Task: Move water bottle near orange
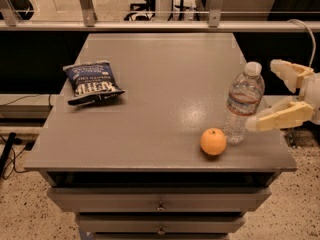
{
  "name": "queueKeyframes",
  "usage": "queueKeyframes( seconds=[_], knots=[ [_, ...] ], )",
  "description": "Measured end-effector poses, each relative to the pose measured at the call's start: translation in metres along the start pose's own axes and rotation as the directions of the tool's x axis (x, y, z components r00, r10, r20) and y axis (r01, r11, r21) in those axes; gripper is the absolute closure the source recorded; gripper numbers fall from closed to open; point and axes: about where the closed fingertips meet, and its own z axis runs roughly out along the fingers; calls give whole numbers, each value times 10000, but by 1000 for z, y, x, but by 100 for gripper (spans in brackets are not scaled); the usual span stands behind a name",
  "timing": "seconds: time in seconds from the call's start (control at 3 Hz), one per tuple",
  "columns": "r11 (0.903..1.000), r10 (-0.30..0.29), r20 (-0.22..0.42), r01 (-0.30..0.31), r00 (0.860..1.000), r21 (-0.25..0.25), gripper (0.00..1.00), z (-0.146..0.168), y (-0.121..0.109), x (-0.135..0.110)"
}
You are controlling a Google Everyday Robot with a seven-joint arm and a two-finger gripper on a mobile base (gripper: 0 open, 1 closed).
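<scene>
- My gripper (270, 96) sits just right of the water bottle (243, 104), spread wide, empty.
- It stands upright, the orange (213, 141) just left of its base.

The pale cream plastic two-finger gripper (262, 95) was at the right edge of the view, its jaws wide apart. Both fingers (280, 118) were thick, blocky and matte, with rounded tips. Directly behind them sat a rounded white wrist housing (315, 91).
</scene>
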Motion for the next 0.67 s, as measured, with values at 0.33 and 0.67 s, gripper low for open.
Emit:
queueKeyframes(
  seconds=[0.33, 0.67],
  knots=[
    [9993, -347, -698, 355, 9970, 102, 0, -30, -21, 2],
    [9988, -468, -759, 479, 9960, 131, 0, -36, -24, -2]
  ],
)
